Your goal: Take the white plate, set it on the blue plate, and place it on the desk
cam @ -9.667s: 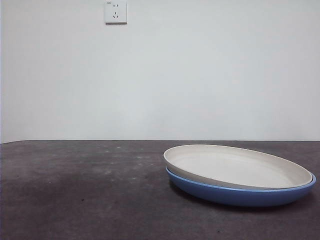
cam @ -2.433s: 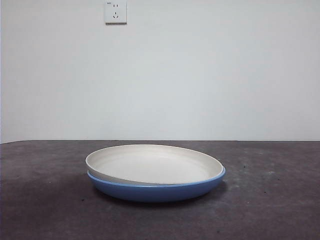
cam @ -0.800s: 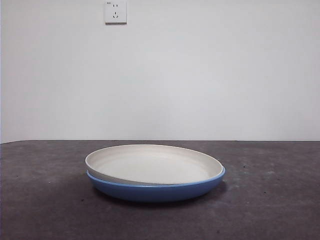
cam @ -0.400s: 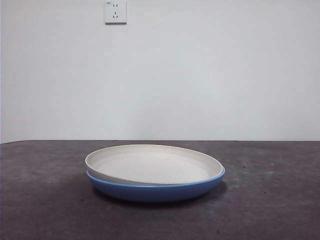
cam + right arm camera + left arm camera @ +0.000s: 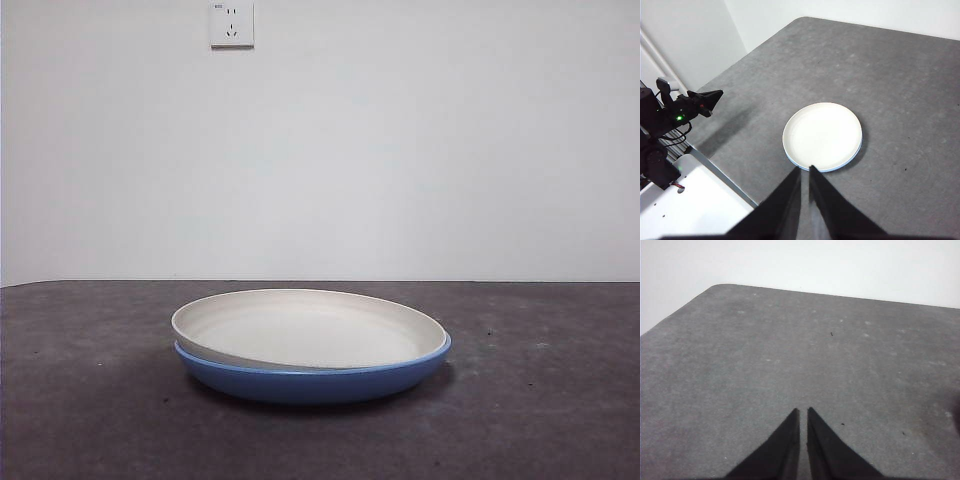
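Both plates sit stacked, white plate (image 5: 300, 328) on blue plate (image 5: 310, 378), well below the right gripper (image 5: 805, 170), whose closed, empty jaws should open wide before descending squarely.

Grey desk (image 5: 90, 400) w/ blue plate (image 5: 310, 382) (white plate (image 5: 310, 330) inside).

White plate (image 5: 300, 325) atop blue plate (image 5: 310, 382)
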`<state>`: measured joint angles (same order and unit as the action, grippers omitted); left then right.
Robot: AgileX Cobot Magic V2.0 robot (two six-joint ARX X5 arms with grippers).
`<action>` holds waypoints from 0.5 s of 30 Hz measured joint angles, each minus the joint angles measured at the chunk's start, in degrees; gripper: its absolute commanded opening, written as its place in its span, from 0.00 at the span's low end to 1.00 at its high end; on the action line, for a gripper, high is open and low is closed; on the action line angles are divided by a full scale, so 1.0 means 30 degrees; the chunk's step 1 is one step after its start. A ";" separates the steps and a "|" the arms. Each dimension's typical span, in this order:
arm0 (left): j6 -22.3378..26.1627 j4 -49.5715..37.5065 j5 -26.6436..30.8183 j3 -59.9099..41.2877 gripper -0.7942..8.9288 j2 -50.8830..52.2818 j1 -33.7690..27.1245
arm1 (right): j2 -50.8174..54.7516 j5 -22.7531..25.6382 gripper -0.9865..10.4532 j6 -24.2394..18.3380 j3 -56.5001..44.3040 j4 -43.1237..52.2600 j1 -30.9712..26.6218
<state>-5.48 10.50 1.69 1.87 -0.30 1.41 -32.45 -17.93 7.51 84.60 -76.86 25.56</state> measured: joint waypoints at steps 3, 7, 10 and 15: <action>0.0000 0.0000 0.0000 -0.0007 0.11 0.0000 0.0000 | 0.0000 0.0000 0.11 0.0000 0.0000 0.0000 0.0000; 0.0007 0.0000 0.0000 0.0000 0.11 0.0000 0.0000 | 0.0000 0.0000 0.11 0.0000 0.0000 0.0000 0.0000; 0.0007 0.0000 0.0000 -0.0007 0.11 0.0000 0.0000 | 0.0000 0.0007 0.11 0.0000 0.0000 0.0000 -0.0058; 0.0000 0.0000 0.0000 0.0000 0.11 0.0000 0.0000 | 0.0007 0.0000 0.11 -0.0481 -0.0168 0.0007 -0.2142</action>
<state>-5.48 10.50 1.69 1.87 -0.30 1.41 -32.42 -17.93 6.07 84.09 -76.84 19.14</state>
